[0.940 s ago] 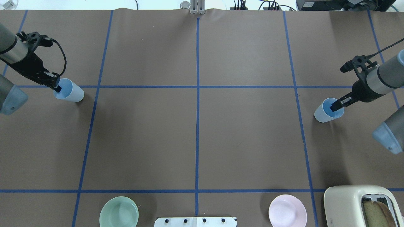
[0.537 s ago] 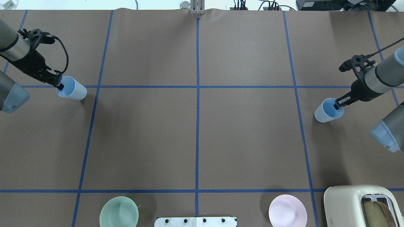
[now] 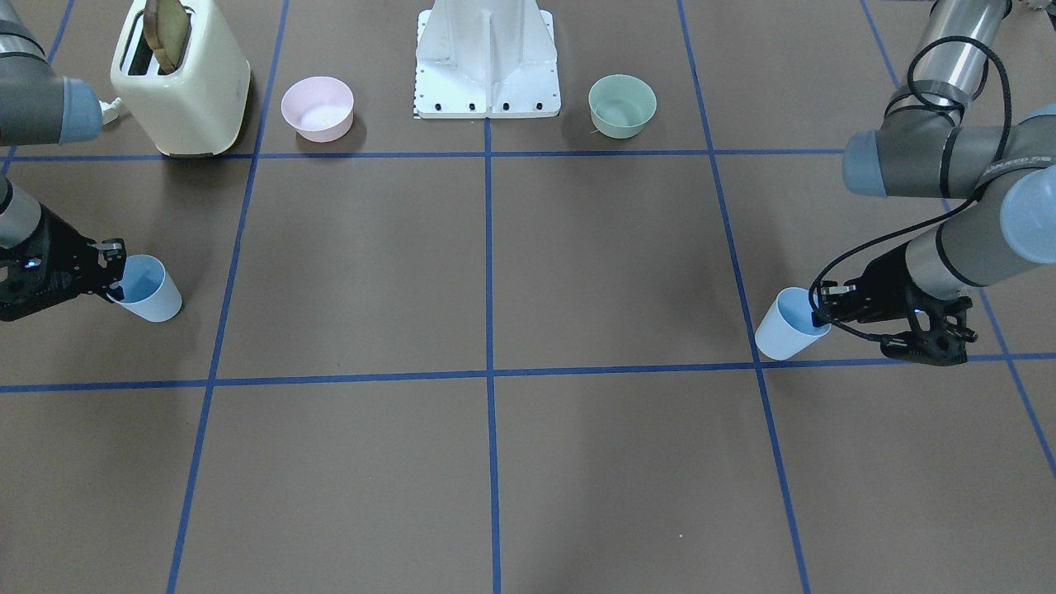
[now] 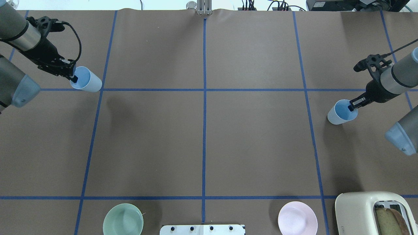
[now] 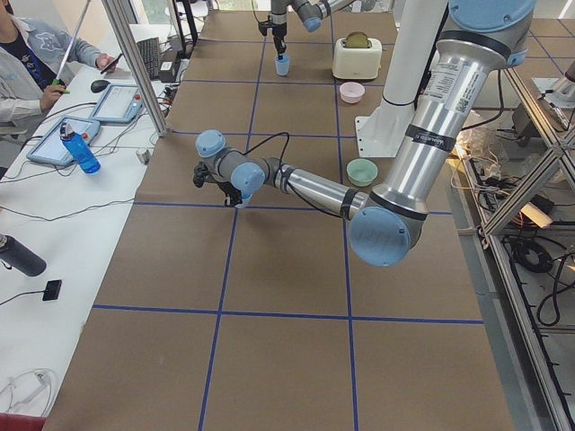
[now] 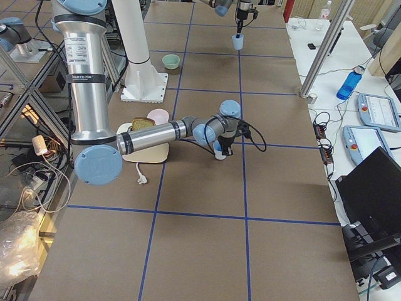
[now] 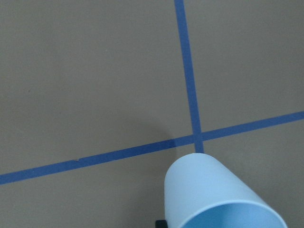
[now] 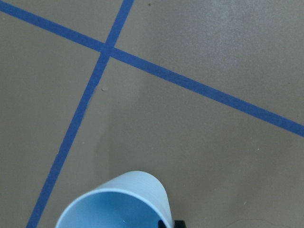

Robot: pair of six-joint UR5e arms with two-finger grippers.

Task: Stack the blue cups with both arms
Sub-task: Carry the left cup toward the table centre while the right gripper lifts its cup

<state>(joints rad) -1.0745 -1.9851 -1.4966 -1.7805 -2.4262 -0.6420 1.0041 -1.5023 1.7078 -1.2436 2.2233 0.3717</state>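
You have the left gripper (image 4: 73,78) clamped on the rim of the left blue tumbler (image 4: 88,82), one finger inside its mouth, by a crossing of the blue tape lines (image 4: 137,89) at the table's (image 4: 254,147) left side. The right gripper (image 4: 352,107) pinches the right blue tumbler (image 4: 339,113) likewise at the right side, well apart from the first

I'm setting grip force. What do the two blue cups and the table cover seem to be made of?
Left cup and right cup: probably thin plastic, smooth, evenly light blue. Table cover: seemingly brown paper, matte, its far edge wavy.
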